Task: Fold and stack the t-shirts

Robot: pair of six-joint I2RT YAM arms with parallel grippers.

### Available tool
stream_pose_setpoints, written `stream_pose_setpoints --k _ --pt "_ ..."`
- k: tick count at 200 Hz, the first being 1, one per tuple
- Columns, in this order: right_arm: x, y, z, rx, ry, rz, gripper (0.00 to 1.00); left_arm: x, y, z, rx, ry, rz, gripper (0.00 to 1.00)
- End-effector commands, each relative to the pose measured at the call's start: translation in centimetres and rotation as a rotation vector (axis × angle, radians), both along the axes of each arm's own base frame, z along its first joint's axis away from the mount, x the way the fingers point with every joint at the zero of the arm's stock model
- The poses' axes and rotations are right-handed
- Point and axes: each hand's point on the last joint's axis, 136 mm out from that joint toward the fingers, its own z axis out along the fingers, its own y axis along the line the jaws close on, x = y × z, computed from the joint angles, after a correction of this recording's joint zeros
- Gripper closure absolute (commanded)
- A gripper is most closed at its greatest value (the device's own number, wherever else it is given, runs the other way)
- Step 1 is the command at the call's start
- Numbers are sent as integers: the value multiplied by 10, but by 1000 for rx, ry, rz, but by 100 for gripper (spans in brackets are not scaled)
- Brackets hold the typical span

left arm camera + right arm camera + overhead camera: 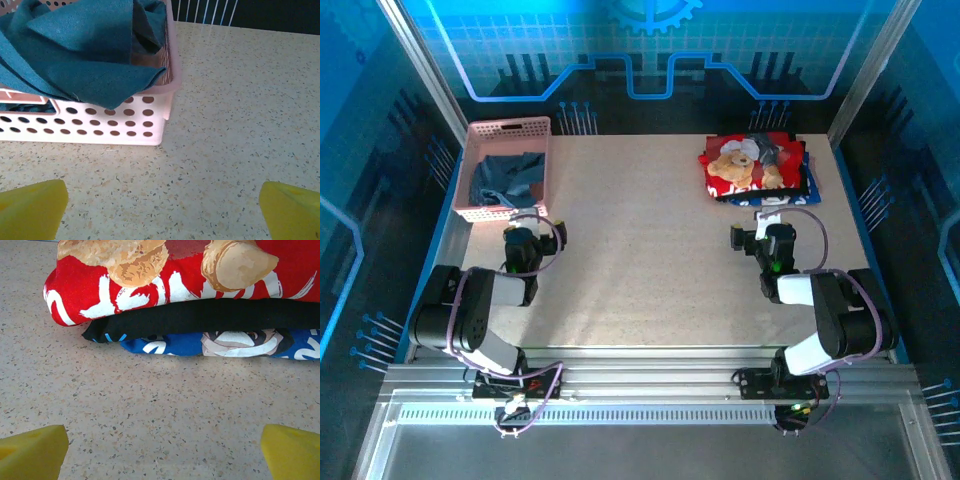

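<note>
A crumpled slate-blue t-shirt (pixel 507 178) fills the pink basket (pixel 539 127) at the far left; in the left wrist view the cloth (pixel 80 55) spills over the basket's near wall (pixel 100 125). At the far right lies a stack of folded t-shirts (pixel 755 166): red teddy-bear print on top (pixel 150 285), black (pixel 210 315) under it, dark blue (pixel 175 345) at the bottom. My left gripper (pixel 523 240) stands open just in front of the basket, yellow fingertips (pixel 30 210) wide apart over bare table. My right gripper (pixel 767 238) is open a little short of the stack, holding nothing.
The speckled beige table (pixel 640 250) stretches between basket and stack. Blue-lit enclosure walls (pixel 380 150) ring the table on the left, right and back. Aluminium rails (pixel 640 385) run along the near edge behind the arm bases.
</note>
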Motion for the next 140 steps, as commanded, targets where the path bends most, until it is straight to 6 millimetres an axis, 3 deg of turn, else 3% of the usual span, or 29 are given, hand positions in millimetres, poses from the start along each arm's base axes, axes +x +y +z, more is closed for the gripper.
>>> stream_pose_setpoints --k 1,140 --pt "8 3 12 -7 -36 12 0 7 -3 11 21 -33 -17 1" --pt "8 3 12 0 -34 16 0 8 -3 10 20 -30 -17 1"
